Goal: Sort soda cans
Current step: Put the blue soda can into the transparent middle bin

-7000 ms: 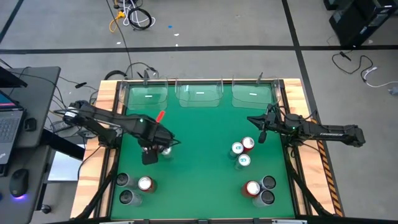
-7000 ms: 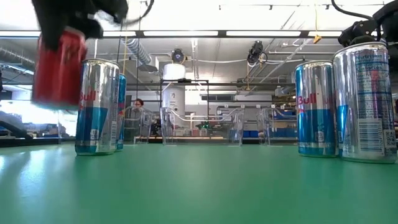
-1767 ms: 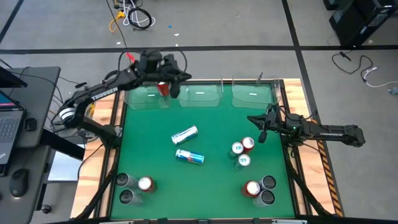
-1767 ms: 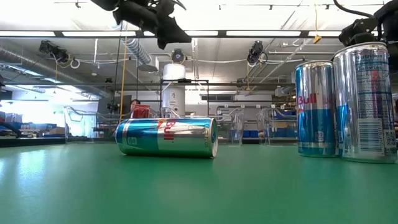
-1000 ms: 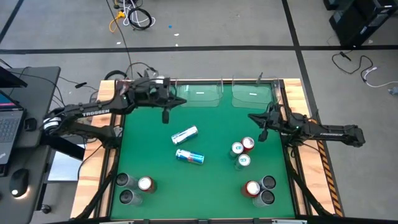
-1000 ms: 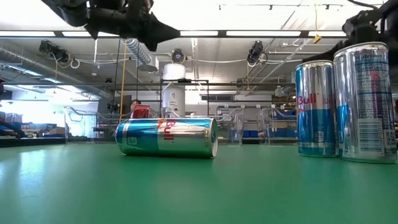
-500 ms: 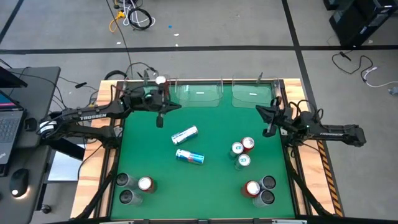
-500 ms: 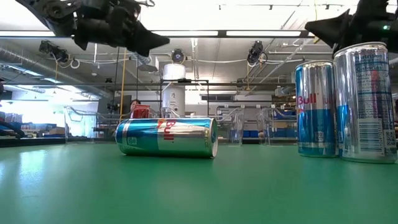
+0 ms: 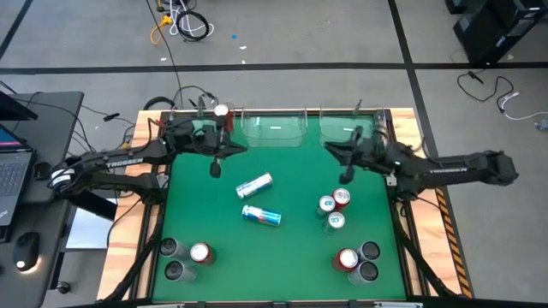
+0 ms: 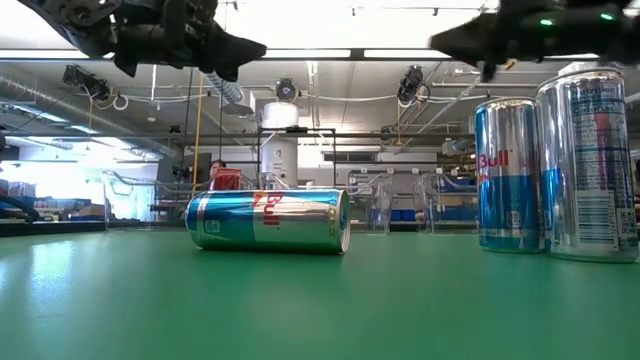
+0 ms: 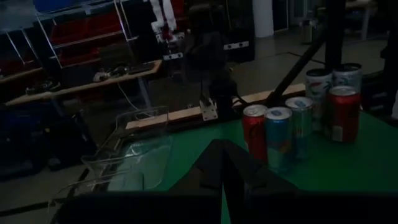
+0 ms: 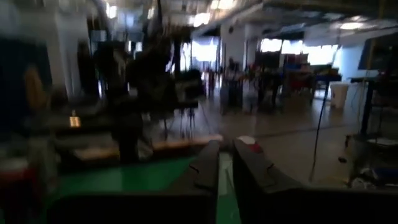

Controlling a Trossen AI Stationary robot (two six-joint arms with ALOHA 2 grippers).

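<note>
Two blue-and-white cans (image 9: 254, 185) lying tipped mid-table, left gripper (image 9: 216, 168) above, fingers together

You were working in a robotics lab or workshop hall. The green-topped table (image 9: 282, 248) sat in a wooden frame on a bare grey floor (image 9: 342, 34) crossed with dark lines, loose cables (image 9: 184, 21) trailing over it. A laptop (image 9: 10, 171) and a mouse (image 9: 27, 250) stood on a desk beside you. Across the table, exposed ceiling ducts (image 10: 215, 80) and strip lights (image 10: 425, 53) ran overhead, with shelving (image 11: 81, 43) and workbenches (image 11: 93, 78) in the room behind.
</note>
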